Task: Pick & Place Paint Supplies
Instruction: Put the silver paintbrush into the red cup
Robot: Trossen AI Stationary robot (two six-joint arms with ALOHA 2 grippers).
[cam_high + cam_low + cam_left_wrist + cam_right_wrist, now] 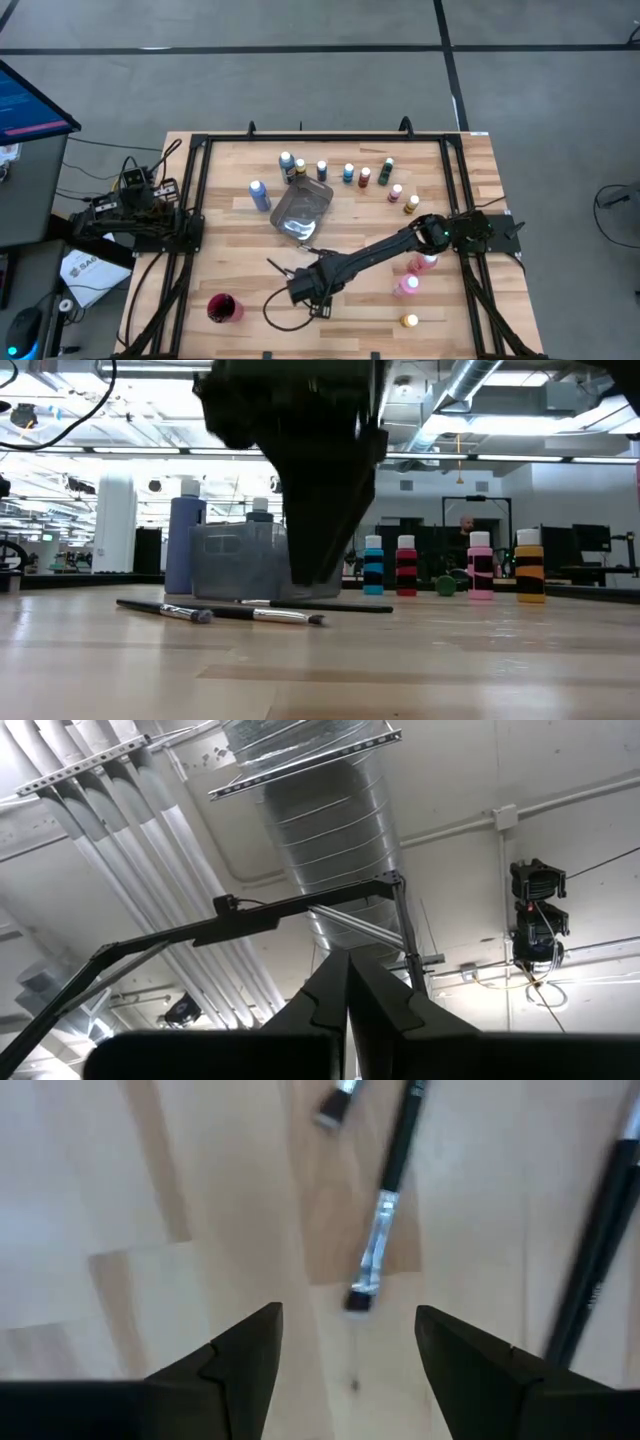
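Observation:
Several thin dark paintbrushes lie flat on the wooden table near its middle; one with a silver ferrule (378,1240) lies below my right gripper (345,1315), which points down, open, a little above the table and touching nothing. In the low view the gripper (315,570) hangs behind two brushes (262,614). Small paint bottles (348,174) stand upright in a row toward the far edge, and a taller blue bottle (259,195) stands left of the grey tray (318,197). My left gripper (348,970) is parked at the table's left, shut, pointing at the ceiling.
A red cup (223,308) stands near the front left. Two pink bottles (407,286) and a yellow one (409,321) stand at the front right, close under my right arm. A dark cable (285,318) loops near the front edge. A black frame borders the table.

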